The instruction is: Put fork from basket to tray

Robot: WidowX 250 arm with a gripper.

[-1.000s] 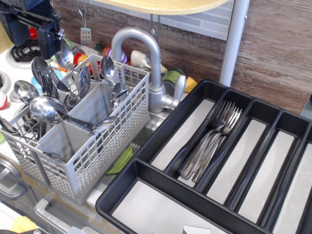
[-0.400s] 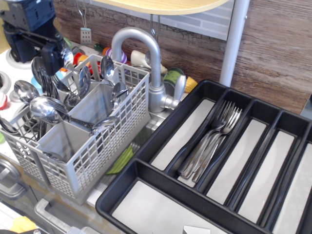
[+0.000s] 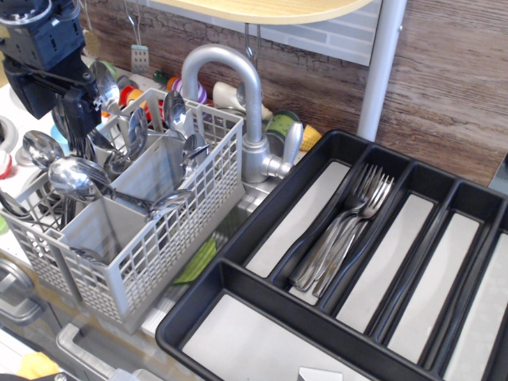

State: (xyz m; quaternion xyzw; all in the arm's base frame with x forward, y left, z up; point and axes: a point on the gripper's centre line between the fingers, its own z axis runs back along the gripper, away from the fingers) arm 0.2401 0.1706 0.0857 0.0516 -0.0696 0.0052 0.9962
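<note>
We see the black claw (image 3: pixel 79 119) lowered among the cutlery at the far left corner of the light grey perforated plastic basket (image 3: pixel 171 230), but we cannot tell how wide it stands or whether it grips anything. Shiny round-bowled silver spoons (image 3: pixel 75 176) crowd the basket, while slim silver metal forks (image 3: pixel 343 230) lie together in one long compartment of the large black plastic tray (image 3: pixel 262 210) beside it.

The black boxy robot gripper (image 3: pixel 79 119) moved from above the basket's far left corner down among the shiny spoon bowls in the light grey perforated plastic basket (image 3: pixel 151 246).
</note>
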